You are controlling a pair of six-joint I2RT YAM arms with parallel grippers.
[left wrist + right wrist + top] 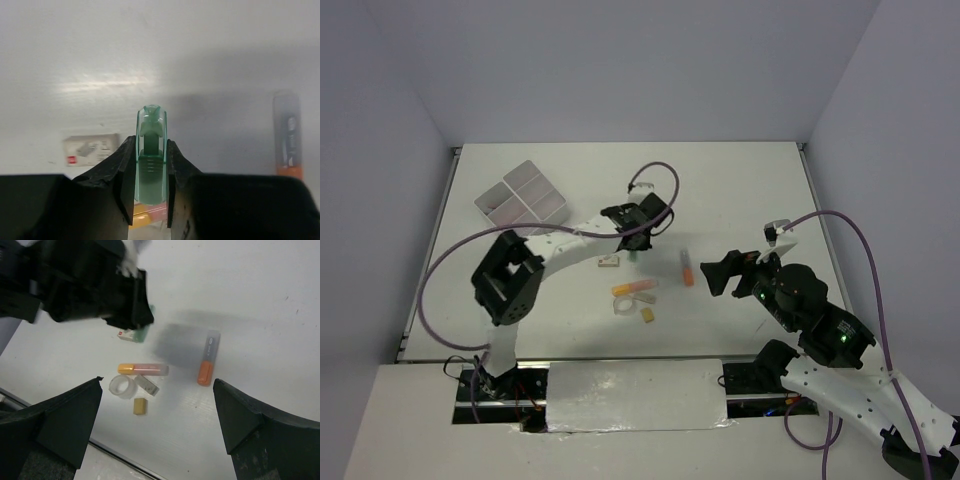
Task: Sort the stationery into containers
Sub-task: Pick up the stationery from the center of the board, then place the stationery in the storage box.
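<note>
- My left end effector (151,146) is low over the middle of the desk (740,190), its jaws drawn narrow with a pad against each side of the green marker (151,120). I judge that as a grip taken, and the marker looks already lifted off the desk.
- My right end effector (712,276) hangs spread wide with nothing in it, toward the right edge of the desk, just beside the orange marker (686,268).
- The step in hand is picking up the green marker, the first leg of carrying it off.
- The containers (520,193) sit near the far left corner of the desk, well apart from my grip.
- Next I should lift further up, clear of the small white boxed piece (90,149) just beside me, then swing toward that corner and let go over one compartment.
- Unsorted toward the near edge lie the pink marker (634,289), tape ring (622,307) and tan eraser (649,316).
</note>
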